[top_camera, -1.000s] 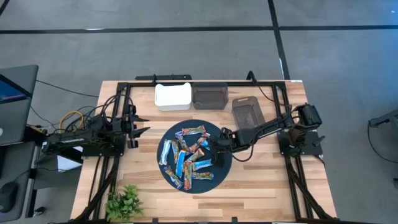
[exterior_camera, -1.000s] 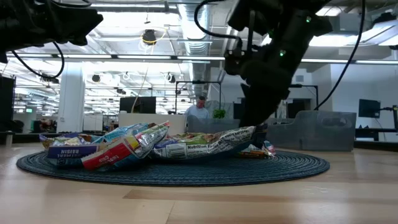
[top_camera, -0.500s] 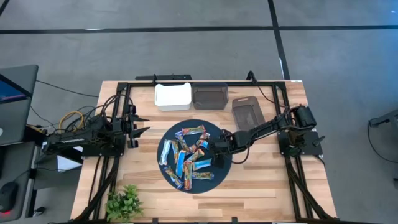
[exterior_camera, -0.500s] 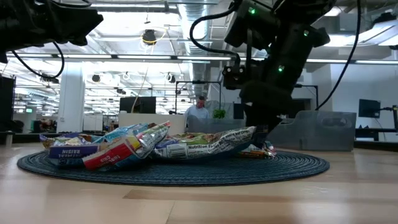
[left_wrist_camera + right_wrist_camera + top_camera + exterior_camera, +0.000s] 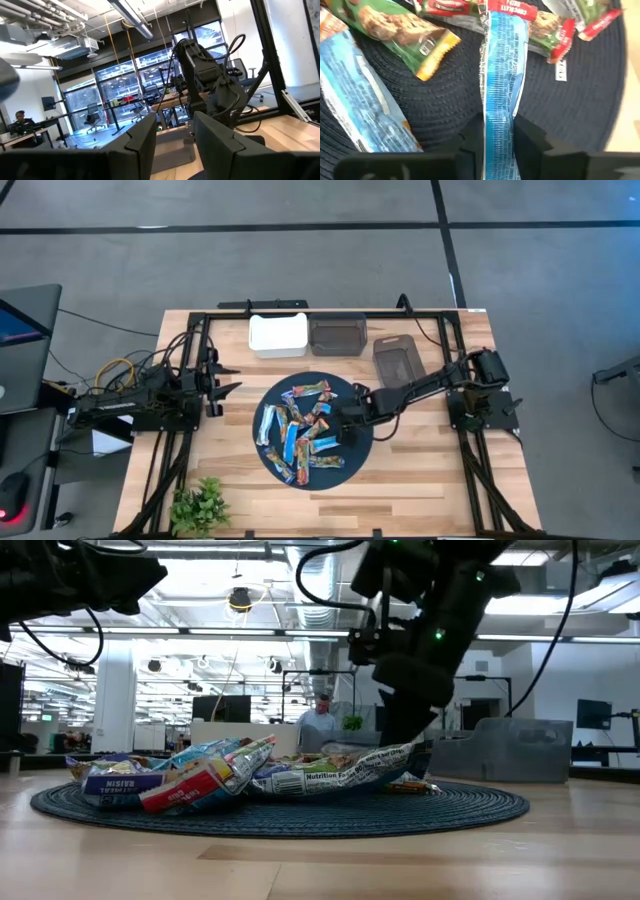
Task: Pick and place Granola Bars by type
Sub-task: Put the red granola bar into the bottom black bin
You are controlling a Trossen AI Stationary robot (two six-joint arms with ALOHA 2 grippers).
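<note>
Even, bright overhead light fills the high view, leaving only soft shadows on the wooden tabletop (image 5: 420,470). In the low view, ceiling strip lights (image 5: 250,632) glare white and throw the arms into dark silhouette. Windows (image 5: 125,90) backlight the left wrist view, its near fingers (image 5: 142,145) blurred. In the right wrist view the blue-wrapped bar (image 5: 502,75) looks slightly soft.

Wooden table (image 5: 420,470): round dark mat (image 5: 355,452), white bin (image 5: 277,335), two grey bins (image 5: 338,335), plant (image 5: 200,505), possibly artificial.

blue bar (image 5: 500,85), dark woven mat (image 5: 440,100)
</note>
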